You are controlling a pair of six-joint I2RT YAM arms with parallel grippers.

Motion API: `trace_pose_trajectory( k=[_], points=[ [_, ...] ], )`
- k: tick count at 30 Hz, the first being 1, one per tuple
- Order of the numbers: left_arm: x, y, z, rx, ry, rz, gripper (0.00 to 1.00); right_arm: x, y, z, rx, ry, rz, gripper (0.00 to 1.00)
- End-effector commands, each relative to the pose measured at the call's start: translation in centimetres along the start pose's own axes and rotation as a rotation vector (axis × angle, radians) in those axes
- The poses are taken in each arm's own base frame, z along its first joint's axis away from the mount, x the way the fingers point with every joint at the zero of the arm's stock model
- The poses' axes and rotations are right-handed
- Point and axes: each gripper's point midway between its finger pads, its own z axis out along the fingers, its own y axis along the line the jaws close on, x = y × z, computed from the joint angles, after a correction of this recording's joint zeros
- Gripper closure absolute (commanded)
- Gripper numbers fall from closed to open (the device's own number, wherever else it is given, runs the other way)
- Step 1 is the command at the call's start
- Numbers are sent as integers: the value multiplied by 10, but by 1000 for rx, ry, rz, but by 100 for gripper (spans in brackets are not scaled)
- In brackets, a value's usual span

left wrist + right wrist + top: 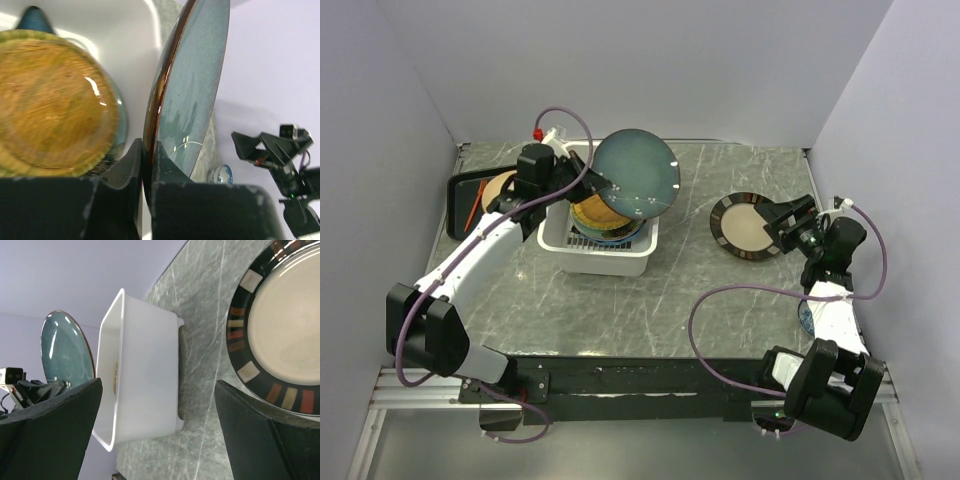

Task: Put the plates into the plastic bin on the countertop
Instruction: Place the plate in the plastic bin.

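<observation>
Left gripper (148, 152) pinches only the dark teal plate (195, 90) by its rim above the plastic bin (605, 262). It could slip and crack onto the yellow plate (50, 100). Right gripper (156, 390) jaws apart.

Free in front, blocked above the bin

The countertop (620, 310) lies bare in front of the plastic bin (605, 262) and between it and the tan dark-rimmed plate (748, 226); a gripper can pass there. Over the bin the large dark teal plate (636, 172), tilted in the left gripper (592, 188), covers the back right part of the opening. The black tray (460, 195) lies near on its left.
</observation>
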Motion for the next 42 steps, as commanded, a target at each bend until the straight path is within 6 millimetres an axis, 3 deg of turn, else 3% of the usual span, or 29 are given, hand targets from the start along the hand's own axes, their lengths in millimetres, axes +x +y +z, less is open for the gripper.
trace_pose_trajectory(
  k=[1, 9, 18, 30, 42],
  points=[
    [-64, -55, -35, 183, -225, 0, 99, -12, 15, 5, -18, -26, -71, 0],
    [-69, -17, -37, 129, -254, -73, 99, -7, 15, 12, -19, -4, -70, 0],
    [-49, 15, -8, 72, -157, -121, 99, -4, 17, 16, -20, 7, -75, 0],
    [-32, 41, 11, 21, -90, -168, 99, -4, 15, 19, -17, 14, -74, 0],
    [-14, 56, 7, -11, -64, -193, 99, -3, 14, 20, -17, 19, -69, 0]
  ],
)
